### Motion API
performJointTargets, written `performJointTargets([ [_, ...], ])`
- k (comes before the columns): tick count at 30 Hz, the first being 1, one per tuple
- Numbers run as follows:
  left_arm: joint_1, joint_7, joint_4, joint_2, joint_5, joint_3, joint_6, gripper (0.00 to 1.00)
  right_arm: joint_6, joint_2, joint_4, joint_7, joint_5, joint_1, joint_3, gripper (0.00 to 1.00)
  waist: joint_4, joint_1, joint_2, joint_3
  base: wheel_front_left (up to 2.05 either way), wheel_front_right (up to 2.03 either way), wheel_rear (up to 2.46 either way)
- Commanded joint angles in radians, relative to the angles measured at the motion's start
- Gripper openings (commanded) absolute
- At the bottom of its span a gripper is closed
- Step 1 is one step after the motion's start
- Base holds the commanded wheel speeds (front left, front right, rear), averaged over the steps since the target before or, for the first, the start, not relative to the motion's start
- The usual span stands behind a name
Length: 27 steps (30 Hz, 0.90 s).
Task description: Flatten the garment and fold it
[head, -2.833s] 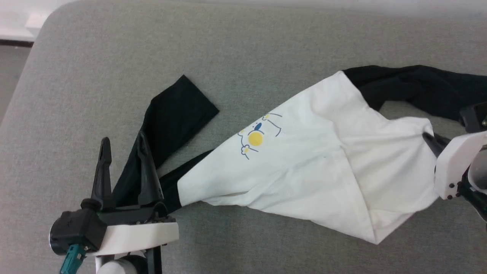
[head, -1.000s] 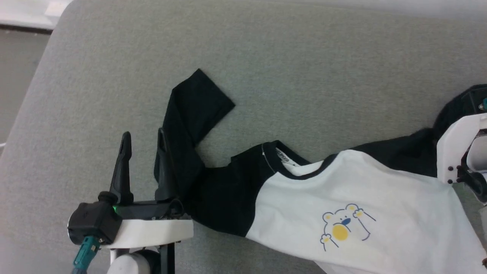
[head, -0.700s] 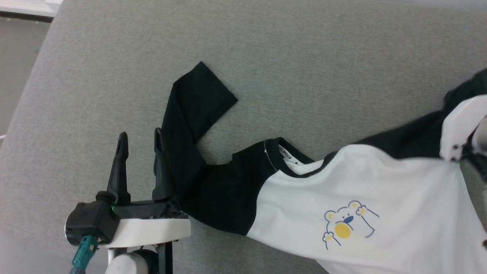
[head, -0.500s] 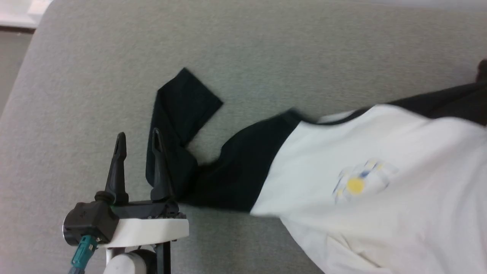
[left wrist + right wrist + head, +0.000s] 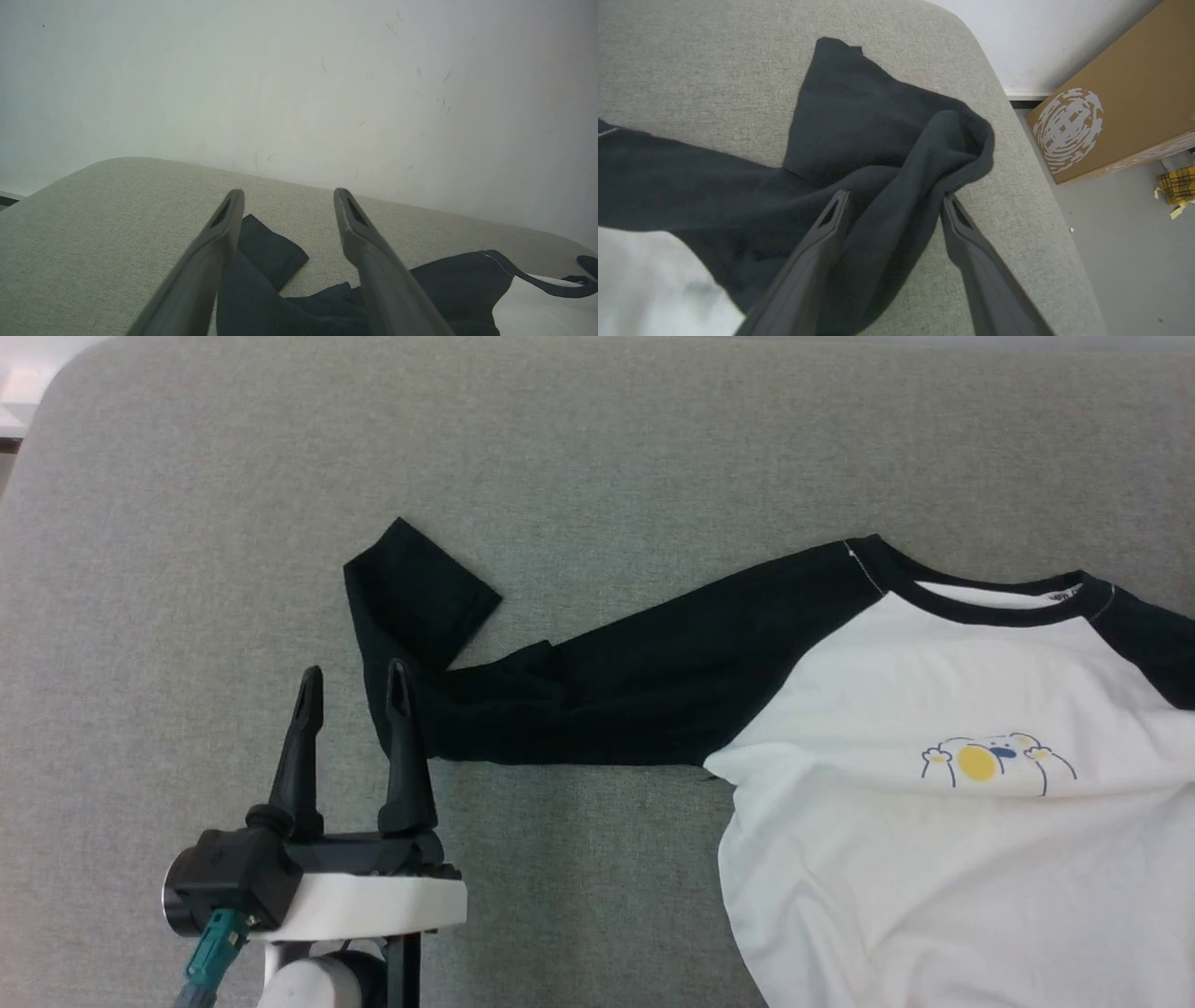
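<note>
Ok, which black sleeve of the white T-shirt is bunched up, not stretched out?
The black sleeve between the open right end effector's fingers, heaped in folds. The other black sleeve runs out long, cuff bent back near the left end effector.

Beneath the left tool (image 5: 287, 196): grey woven-fabric tabletop (image 5: 93, 224), rounded at the corner. Beyond its tips: pale off-white wall (image 5: 299, 84), flecked with small dark scuffs, softly and evenly lit. Right of the right tool (image 5: 894, 196), past the tabletop's curved edge: grey floor (image 5: 1125, 242), white baseboard (image 5: 1024, 92), brown cardboard box (image 5: 1120, 93) with a round white print, and near the box a yellow plaid scrap (image 5: 1176, 182) on the floor.
</note>
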Motion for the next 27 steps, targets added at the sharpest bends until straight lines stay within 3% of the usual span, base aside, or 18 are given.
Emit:
performJointTargets([
  [1,-0.017,-0.001,0.009,0.008,-0.006,0.000,-0.006,1.00,-0.002,0.021,0.002,-0.027,0.002,-0.007,-0.003,1.00,-0.006,0.0000,0.0000,-0.006,0.00,0.00,0.00],
  [7,-0.014,0.001,0.028,0.017,-0.007,-0.008,-0.013,1.00,-0.002,0.097,-0.116,-0.077,0.072,0.033,-0.005,1.00,-0.010,0.0000,0.0000,-0.054,0.00,0.00,0.00],
  [11,0.006,0.001,0.026,0.018,-0.008,-0.011,-0.010,1.00,-0.002,0.158,-0.337,-0.141,0.124,0.152,0.003,1.00,-0.009,0.0000,0.0000,-0.091,0.00,0.00,0.00],
  [18,0.059,-0.002,0.008,0.034,-0.006,-0.012,-0.020,1.00,-0.002,0.347,-0.760,-0.299,0.056,0.447,0.032,1.00,-0.021,0.0000,0.0000,-0.122,0.00,0.00,0.00],
  [22,0.091,-0.004,0.015,0.040,-0.002,-0.016,-0.026,1.00,-0.002,0.380,-0.844,-0.355,0.060,0.563,0.062,1.00,-0.038,0.0000,0.0000,-0.131,0.00,0.00,0.00],
  [27,0.094,-0.003,0.017,0.039,-0.015,-0.020,-0.036,1.00,-0.002,0.381,-0.829,-0.394,0.137,0.616,0.072,1.00,-0.067,0.0000,0.0000,-0.131,0.00,0.00,0.00],
])
